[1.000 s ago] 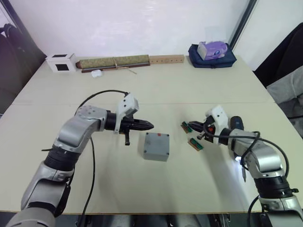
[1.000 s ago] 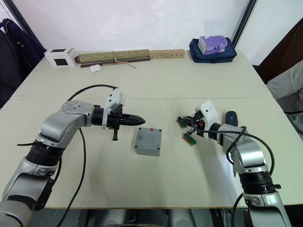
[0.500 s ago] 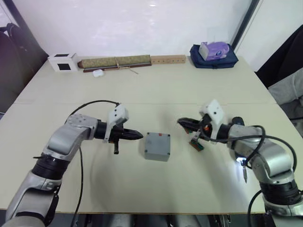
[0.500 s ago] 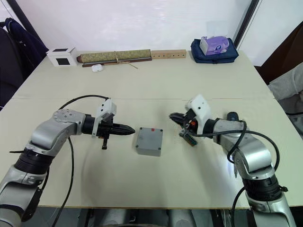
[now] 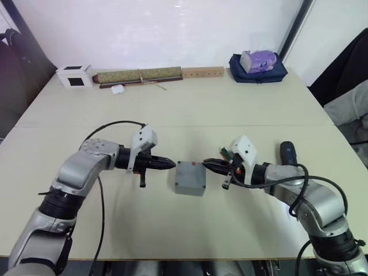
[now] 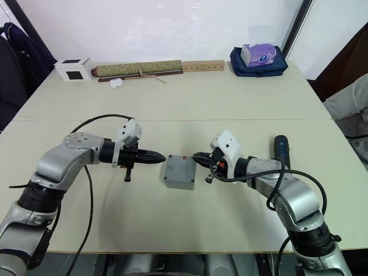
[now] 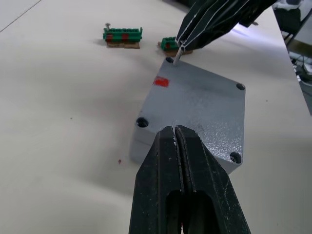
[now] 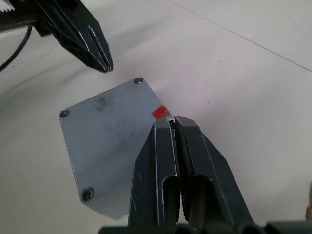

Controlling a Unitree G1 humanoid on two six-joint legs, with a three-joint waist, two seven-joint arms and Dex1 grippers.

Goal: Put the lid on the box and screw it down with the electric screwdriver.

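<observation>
Left gripper [image 5: 171, 164]: jaws pressed together on nothing, tip pointing at the box's left edge, just beside it and a little above the bench [image 5: 172, 230]
Lid [image 7: 204, 109]: already lying on the box with a red mark near one corner; three corner holes show dark screw heads in them, while the corner next to the red mark carries a small pale screw standing upright in the hole
Box [image 5: 190, 177]: mid-bench between the two grippers, closed by the lid, sitting square and flat
Right gripper [image 5: 207, 165]: jaws closed narrow, tip right at the box's right-hand corner by the red mark; in the left wrist view the tip appears to touch or pinch the upright screw, though whether it truly holds it I cannot tell
Green circuit boards [image 7: 122, 35]: two, lying on the bench just beyond the box on the right gripper's side
Electric screwdriver [image 5: 288, 156]: lying on the bench well to the right of the box, beside the right forearm, long axis running roughly away from the robot
Key relation: the screwdriver lies on the right side, far from the left gripper and behind the right gripper's tip, so the right arm is much the nearer; it would have to draw back from the box and turn toward the tool's barrel
Stage, as I judge it: lid placed, screw being seated, driving not yet begun
</observation>
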